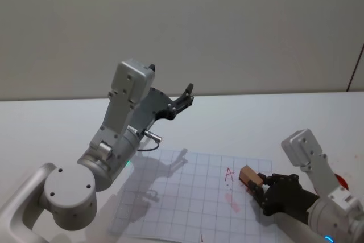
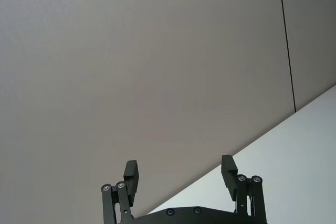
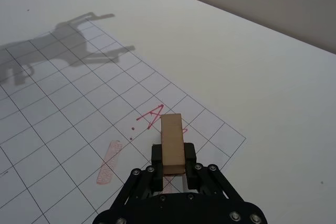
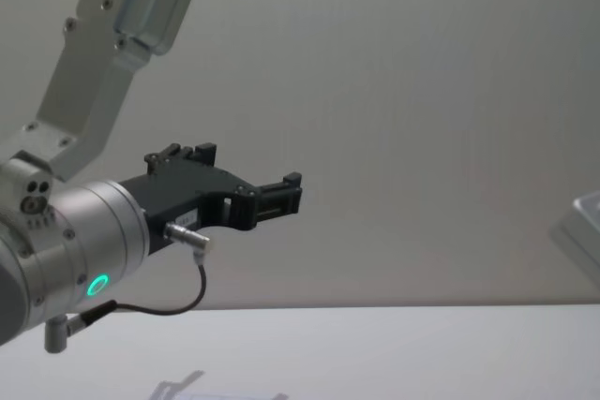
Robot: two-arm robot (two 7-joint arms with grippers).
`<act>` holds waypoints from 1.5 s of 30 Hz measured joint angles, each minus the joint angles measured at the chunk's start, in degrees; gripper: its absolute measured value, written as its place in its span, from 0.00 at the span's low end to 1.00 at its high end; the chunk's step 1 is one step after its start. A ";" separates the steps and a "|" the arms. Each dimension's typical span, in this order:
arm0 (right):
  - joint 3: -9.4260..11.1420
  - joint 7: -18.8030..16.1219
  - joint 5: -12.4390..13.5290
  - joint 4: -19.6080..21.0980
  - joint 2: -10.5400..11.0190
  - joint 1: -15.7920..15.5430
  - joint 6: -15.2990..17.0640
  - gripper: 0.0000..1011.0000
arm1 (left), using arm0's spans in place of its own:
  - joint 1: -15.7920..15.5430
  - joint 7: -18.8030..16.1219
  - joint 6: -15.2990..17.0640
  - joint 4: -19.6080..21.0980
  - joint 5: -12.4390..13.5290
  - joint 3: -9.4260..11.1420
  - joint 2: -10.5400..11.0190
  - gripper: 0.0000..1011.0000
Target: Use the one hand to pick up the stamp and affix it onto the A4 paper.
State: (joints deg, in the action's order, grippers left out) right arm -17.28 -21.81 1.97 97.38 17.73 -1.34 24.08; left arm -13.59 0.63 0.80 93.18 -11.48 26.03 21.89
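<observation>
Looking down from the head view, we are finding the stamp [image 1: 250, 176] pinched between the fingers of the right gripper [image 1: 257, 185], over the right part of the A4 paper [image 1: 182, 197] and just beside a red letter A [image 1: 229, 174] drawn on its grid. We are judging the stamp to be a small block of pale wood: light, stiff and unlikely to be damaged by a firm squeeze. Its smooth flat sides could be slipping under a weak grip. The right wrist view is showing the fingers [image 3: 157, 155] clamping it low on two opposite flanks, which seems to us the sensible place to hold it, since the block is then staying square for a straight press. The paper itself is looking thin and loose on the table [image 1: 256, 123], so we are expecting it to shift or lift if the stamp is dragging. The left gripper [image 2: 179, 167] is idling high above the table with its fingers spread apart, aimed at the wall.

We are not able to see the stamp's printing face, nor whether it is touching the sheet. The paper's near edge is running out of frame, and a red smear [image 3: 109, 161] near the letter is too faint for us to read
</observation>
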 joint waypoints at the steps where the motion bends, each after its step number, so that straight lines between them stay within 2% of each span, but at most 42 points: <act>1: -0.04 0.00 -0.09 -0.12 -0.07 0.06 0.06 0.22 | 0.00 0.00 0.00 0.00 0.00 0.00 0.02 0.99; 7: -0.31 0.22 0.03 -0.23 -0.63 0.49 0.19 0.22 | 0.00 0.00 0.00 0.00 0.00 0.00 0.00 0.99; 11: -0.15 1.04 1.04 0.96 -0.80 0.60 0.22 0.22 | 0.00 0.00 0.00 0.00 0.00 0.00 0.01 0.99; 24: 2.90 6.41 6.43 7.20 0.17 0.56 -1.52 0.22 | 0.00 0.00 0.00 0.00 0.00 0.00 0.00 0.99; 33: 5.59 9.91 8.57 10.11 3.01 -1.62 -1.94 0.22 | 0.00 0.00 0.00 0.00 0.00 0.00 0.00 0.99; 45: 9.62 14.18 10.11 12.07 9.11 -9.16 -0.61 0.22 | 0.00 0.00 0.00 0.00 0.00 0.00 0.00 0.99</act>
State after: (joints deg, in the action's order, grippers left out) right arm -7.66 -7.63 12.08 109.46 26.84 -10.50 23.47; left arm -13.59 0.62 0.79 93.17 -11.48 26.02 21.89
